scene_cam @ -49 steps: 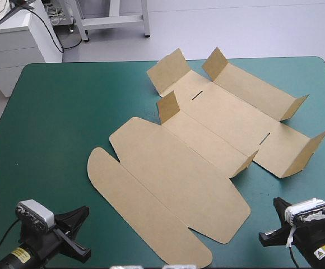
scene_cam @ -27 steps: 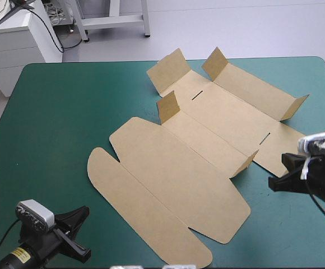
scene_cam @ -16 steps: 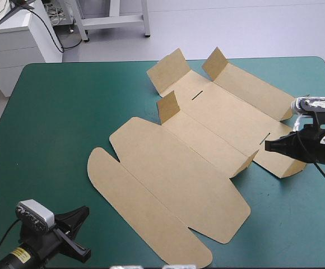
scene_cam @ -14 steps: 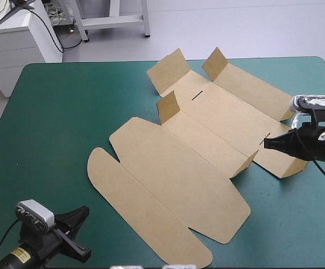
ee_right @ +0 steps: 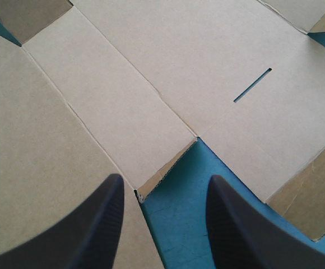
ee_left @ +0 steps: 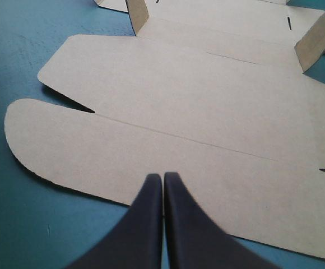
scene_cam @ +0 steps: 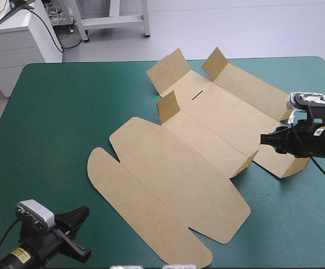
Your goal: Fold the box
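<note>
Flat brown cardboard box (scene_cam: pixel 196 162), right gripper (ee_right: pixel 163 184) at 3 o'clock splayed over a corner flap (ee_right: pixel 165 168), slot (ee_right: pixel 252 85) hidden from above, left gripper (ee_left: pixel 162 179) pinched together at 7 o'clock.

Matt brown board box (scene_cam: pixel 179 168) on faintly textured teal-green cover (scene_cam: pixel 56 112)

Looking like a robotics lab or test workshop: a counter (scene_cam: pixel 56 112) under a plain teal-green cover is sitting on bare grey floor (scene_cam: pixel 235 28), a robot arm (scene_cam: pixel 319 143) is reaching over it, a white cabinet (scene_cam: pixel 11 47) is trailing black cables (scene_cam: pixel 50 32) beyond its far left corner, and white metal frame legs (scene_cam: pixel 130 17) are standing behind.
</note>
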You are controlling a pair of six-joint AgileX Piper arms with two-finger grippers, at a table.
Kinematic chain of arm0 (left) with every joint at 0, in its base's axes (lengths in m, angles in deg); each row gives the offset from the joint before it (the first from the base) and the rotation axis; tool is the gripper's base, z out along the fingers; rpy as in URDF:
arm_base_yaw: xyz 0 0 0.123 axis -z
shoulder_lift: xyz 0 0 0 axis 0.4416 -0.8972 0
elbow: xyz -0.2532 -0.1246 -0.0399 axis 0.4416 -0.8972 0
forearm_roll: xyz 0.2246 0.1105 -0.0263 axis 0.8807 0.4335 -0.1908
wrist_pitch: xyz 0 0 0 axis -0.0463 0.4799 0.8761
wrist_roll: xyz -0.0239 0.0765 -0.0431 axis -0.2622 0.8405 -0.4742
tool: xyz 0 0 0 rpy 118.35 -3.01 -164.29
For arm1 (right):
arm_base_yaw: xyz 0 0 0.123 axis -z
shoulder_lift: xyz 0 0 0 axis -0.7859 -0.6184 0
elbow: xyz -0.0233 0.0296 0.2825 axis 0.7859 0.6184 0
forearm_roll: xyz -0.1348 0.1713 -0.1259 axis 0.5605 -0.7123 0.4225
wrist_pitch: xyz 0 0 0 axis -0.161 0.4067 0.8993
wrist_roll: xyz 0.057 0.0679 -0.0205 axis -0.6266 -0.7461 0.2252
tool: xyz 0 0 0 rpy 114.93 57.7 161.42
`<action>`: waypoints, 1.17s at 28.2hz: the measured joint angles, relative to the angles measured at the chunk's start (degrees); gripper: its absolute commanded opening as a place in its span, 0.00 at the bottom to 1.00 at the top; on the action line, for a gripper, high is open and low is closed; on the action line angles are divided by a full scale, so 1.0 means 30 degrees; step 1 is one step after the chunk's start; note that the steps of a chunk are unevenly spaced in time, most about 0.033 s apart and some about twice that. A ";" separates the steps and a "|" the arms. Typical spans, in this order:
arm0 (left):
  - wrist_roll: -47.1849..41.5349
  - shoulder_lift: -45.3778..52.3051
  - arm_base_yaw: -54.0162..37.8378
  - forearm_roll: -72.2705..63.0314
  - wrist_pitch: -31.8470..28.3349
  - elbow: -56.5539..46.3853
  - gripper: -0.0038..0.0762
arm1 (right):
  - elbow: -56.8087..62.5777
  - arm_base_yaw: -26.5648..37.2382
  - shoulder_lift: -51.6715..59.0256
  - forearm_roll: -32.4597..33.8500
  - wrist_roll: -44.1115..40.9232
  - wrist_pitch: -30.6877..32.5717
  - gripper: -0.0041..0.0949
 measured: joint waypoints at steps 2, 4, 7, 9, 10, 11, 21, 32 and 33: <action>0.0000 0.0000 0.0000 0.0000 0.0000 0.0000 0.04 | 0.0000 0.0000 -0.0042 -0.0090 -0.0675 0.0074 0.48; 0.0000 0.0000 0.0000 0.0000 0.0000 0.0000 0.04 | 0.0000 0.0000 -0.0332 0.0211 -0.2343 0.0522 0.48; 0.0000 0.0000 0.0000 -0.0015 0.0000 0.0000 0.04 | 0.0000 0.0000 -0.1081 0.0882 -0.4351 0.1106 0.48; 0.0000 0.0000 0.0000 -0.0015 0.0000 0.0000 0.04 | 0.0000 0.0000 -0.1775 0.0980 -0.5684 0.1518 0.48; 0.0000 0.0000 0.0000 -0.0015 0.0000 0.0000 0.04 | 0.0000 0.0000 -0.2154 0.0912 -0.6211 0.1693 0.48; 0.0000 0.0000 0.0000 -0.0015 0.0000 0.0000 0.04 | 0.0000 0.0000 -0.2548 0.0764 -0.6632 0.1935 0.48; 0.0000 0.0000 0.0000 -0.0015 0.0000 0.0000 0.04 | 0.0000 0.0000 -0.6321 -0.1102 -0.7721 0.2615 0.48; 0.0000 0.0000 0.0000 -0.0015 0.0000 0.0000 0.04 | 0.0000 0.0000 -0.8668 -0.2483 -0.7714 0.1310 0.48; 0.0000 0.0000 0.0000 -0.0015 0.0000 0.0000 0.04 | 0.0000 0.0000 -0.8827 -0.2574 -0.7675 0.1208 0.48</action>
